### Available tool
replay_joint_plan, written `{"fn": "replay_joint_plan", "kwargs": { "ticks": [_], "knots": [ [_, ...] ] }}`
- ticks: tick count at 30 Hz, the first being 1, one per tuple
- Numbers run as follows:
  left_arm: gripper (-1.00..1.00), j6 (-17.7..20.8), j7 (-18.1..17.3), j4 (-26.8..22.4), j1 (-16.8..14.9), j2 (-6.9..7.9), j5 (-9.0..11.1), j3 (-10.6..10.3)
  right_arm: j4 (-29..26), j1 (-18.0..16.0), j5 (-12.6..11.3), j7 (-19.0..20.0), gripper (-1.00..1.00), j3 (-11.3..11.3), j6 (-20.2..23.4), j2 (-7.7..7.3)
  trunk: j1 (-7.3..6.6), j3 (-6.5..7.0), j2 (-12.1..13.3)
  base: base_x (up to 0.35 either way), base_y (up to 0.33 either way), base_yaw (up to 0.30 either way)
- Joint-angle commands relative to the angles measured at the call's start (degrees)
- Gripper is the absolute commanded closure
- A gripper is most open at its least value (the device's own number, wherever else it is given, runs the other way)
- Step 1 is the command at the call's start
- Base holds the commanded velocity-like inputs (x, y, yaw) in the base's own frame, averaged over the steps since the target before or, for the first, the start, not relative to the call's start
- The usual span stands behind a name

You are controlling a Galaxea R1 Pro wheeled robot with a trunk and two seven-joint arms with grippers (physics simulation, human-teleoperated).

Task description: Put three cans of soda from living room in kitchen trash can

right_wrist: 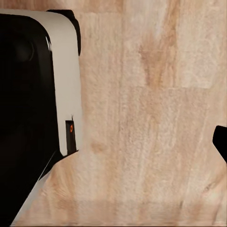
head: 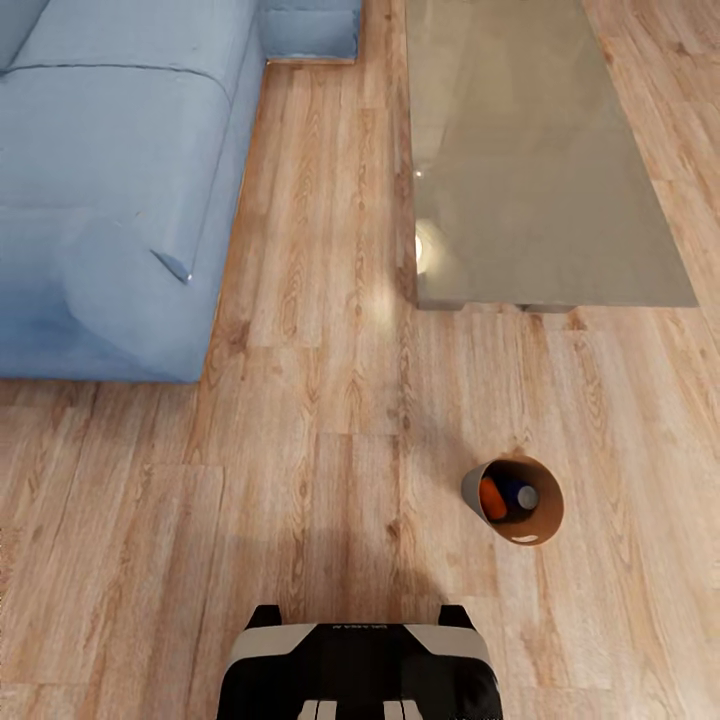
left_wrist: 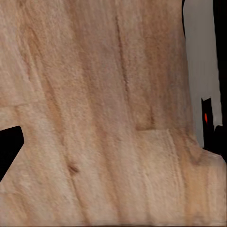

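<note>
Head view – one trash can [head: 540, 525] holding two visible soda cans [head: 508, 495] – one orange, one blue; pincer states cannot be told

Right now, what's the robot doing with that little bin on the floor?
Nothing is being held at the moment. The robot's base stands on the light wood floor of the living room, facing a blue sofa and a glass-topped low table. The wooden trash can stands on the floor ahead, toward the robot's right. Inside it you can see an orange soda can and a dark blue soda can.
</note>
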Motion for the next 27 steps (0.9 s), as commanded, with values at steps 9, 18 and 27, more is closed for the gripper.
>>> {"fn": "replay_joint_plan", "kwargs": {
  "ticks": [9,18,27],
  "knots": [
    [-1.0,-2.45,0.04,0.14,2.2,-0.14,-0.21,0.0,7.52,-0.01,-0.03,-0.94,-1.0,-1.16,-2.06,-0.78,-1.98,1.85,3.62,0.0,0.0,0.0],
    [-1.0,-2.38,0.07,0.67,2.39,-0.09,-0.3,0.0,23.33,-0.01,0.16,-5.05,-1.0,-1.93,-14.2,-5.29,-3.96,4.18,7.23,0.0,0.0,0.0],
    [-1.0,-1.69,0.07,1.44,2.41,-0.33,-0.4,-0.07,30.97,-0.01,0.54,-7.94,-1.0,-1.85,-18.93,-7.3,-5.93,6.6,10.84,0.0,0.0,0.0]
  ]
}}
